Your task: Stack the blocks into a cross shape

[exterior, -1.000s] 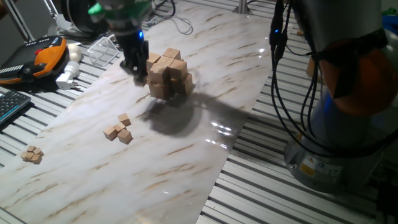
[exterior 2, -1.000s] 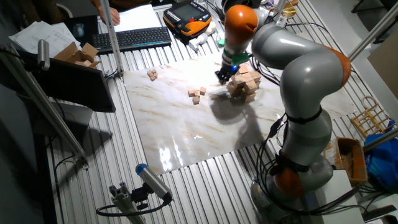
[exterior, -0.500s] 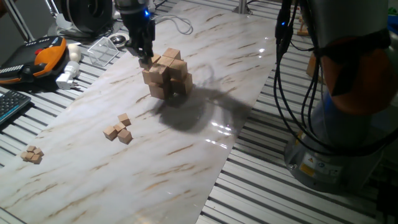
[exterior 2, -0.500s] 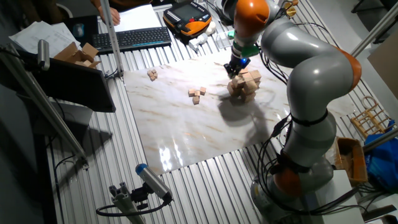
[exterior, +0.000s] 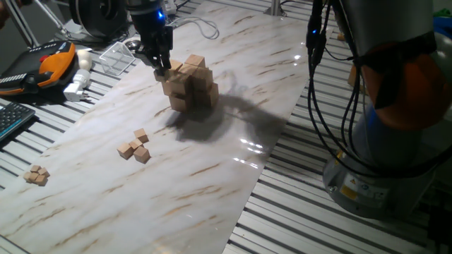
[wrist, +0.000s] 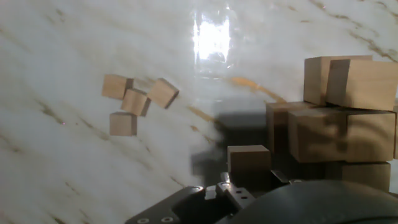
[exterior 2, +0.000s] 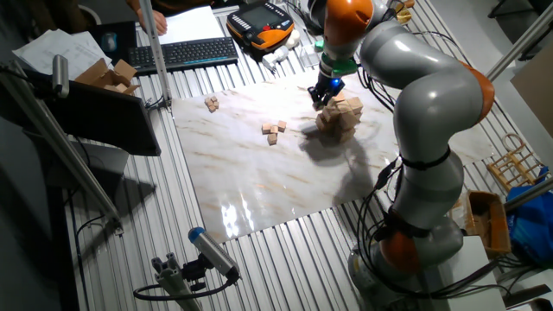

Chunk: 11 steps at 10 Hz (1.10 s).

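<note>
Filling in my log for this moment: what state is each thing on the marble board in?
claw: at the stack's upper side, shut on a small block.
small block: held, off the board.
cross stack: standing, tiered.
group of four loose blocks: lying on the board, untouched.
corner cluster of blocks: lying, untouched.

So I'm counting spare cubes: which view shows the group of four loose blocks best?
The hand view: the four loose blocks lie large, separate and countable. Both fixed views show them as a small, partly merged cluster.

Marbled board (exterior: 212, 169) carries cross shape (exterior: 189, 86), four loose blocks (exterior: 135, 147) mid-board, small block cluster (exterior: 36, 174) near edge.
</note>
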Motion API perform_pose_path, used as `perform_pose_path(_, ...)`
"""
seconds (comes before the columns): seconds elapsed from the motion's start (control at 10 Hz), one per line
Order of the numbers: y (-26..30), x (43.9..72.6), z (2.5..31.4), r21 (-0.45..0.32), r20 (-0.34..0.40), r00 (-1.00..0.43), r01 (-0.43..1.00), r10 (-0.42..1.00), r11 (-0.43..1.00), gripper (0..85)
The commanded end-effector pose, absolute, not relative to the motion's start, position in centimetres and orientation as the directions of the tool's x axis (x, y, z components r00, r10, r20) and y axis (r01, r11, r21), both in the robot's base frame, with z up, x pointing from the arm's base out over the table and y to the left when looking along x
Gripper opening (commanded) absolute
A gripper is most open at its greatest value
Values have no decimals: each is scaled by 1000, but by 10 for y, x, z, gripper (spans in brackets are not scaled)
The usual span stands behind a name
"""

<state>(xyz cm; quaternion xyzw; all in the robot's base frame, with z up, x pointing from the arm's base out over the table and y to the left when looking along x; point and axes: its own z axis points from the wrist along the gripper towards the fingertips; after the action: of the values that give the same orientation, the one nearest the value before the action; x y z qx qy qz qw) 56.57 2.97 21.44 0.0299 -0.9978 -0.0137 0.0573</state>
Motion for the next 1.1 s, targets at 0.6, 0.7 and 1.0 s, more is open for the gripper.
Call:
perform_pose_path(0.6, -57, 583, 217, 5, 99, -991, -87, -88, 996, 0)
perform_pose_path(0.7, -73, 582, 216, -1, 98, -991, -87, -87, 996, 0)
perform_pose_path(1.0, -102, 579, 215, -19, 87, -993, -84, -83, 996, 0)
